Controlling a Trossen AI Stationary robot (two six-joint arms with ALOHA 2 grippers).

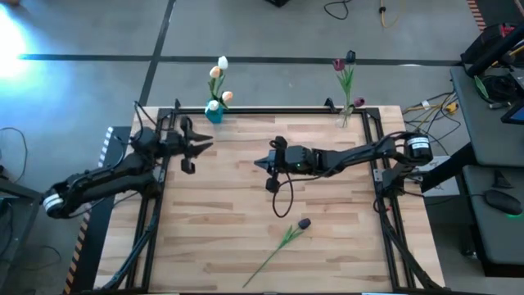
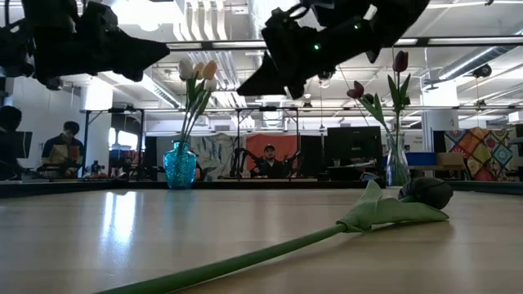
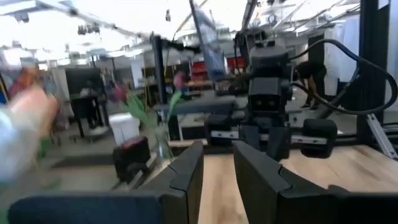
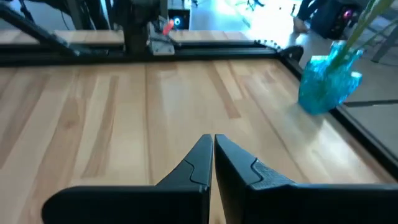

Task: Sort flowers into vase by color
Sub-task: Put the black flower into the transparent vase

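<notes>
So the one flower left on the table (image 1: 205, 213) is the dark-headed tulip (image 1: 304, 223), lying flat on the near half of the boards. Its long axis runs on a diagonal: the head points toward the table's middle and my right side, and the stem (image 1: 270, 256) trails off toward the near edge.

My right gripper (image 1: 264, 165) hangs above the middle of the table, jaws pressed together and holding nothing. The tulip lies nearer the front edge than that gripper does and slightly to its right. My left gripper (image 1: 201, 147) is up at the far left corner beside the blue vase (image 1: 214, 113), fingers (image 3: 186, 177) a narrow gap apart with nothing between them. It is well apart from the flower, so I judge the right arm the nearer one for the pick (it would have to turn its jaws across that slanted stem).

Counted: two vases, the blue one and a clear vase (image 2: 397, 167) at the far right; four pale flowers, white and peach (image 1: 223, 62), in the blue; three dark pink and purple ones (image 1: 338, 64) in the clear; one on the table.
</notes>
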